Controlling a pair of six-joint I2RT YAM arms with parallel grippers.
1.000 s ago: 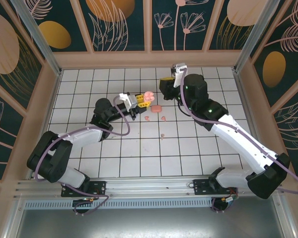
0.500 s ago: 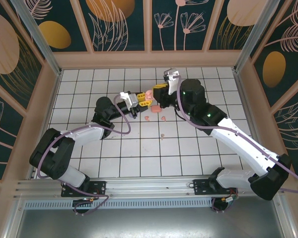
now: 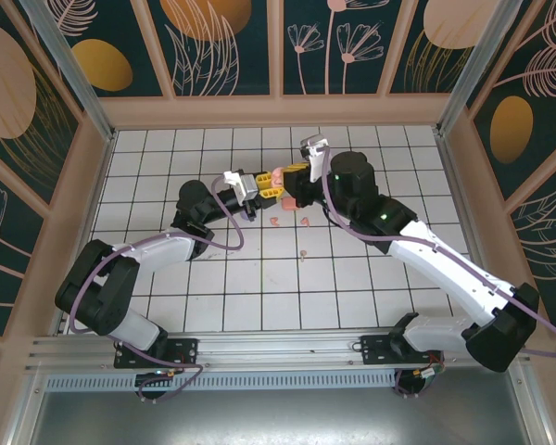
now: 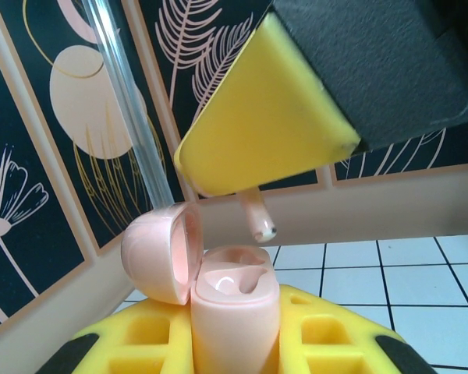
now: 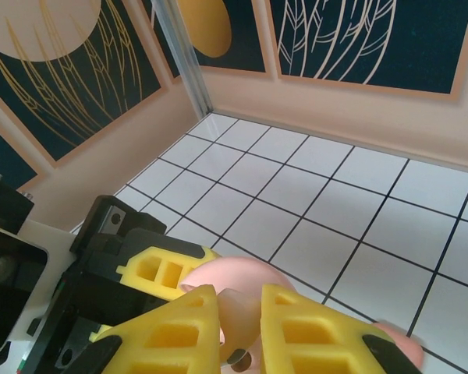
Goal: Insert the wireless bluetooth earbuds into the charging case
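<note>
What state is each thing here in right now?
case: lid open, upright, clamped in the left gripper
held earbud: stem down, just above the case, not in yet
left gripper: shut on the case
right gripper: shut on the held earbud
loose earbuds: lying on the table

Left pincer (image 4: 234, 347) grips the open charging case (image 4: 234, 308). An earbud (image 4: 257, 217) hangs just above, at 12 o'clock.

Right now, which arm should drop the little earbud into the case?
The right. The right gripper pinches a pink earbud, stem down, over the charging case, which the left gripper holds upright with its lid open.
</note>
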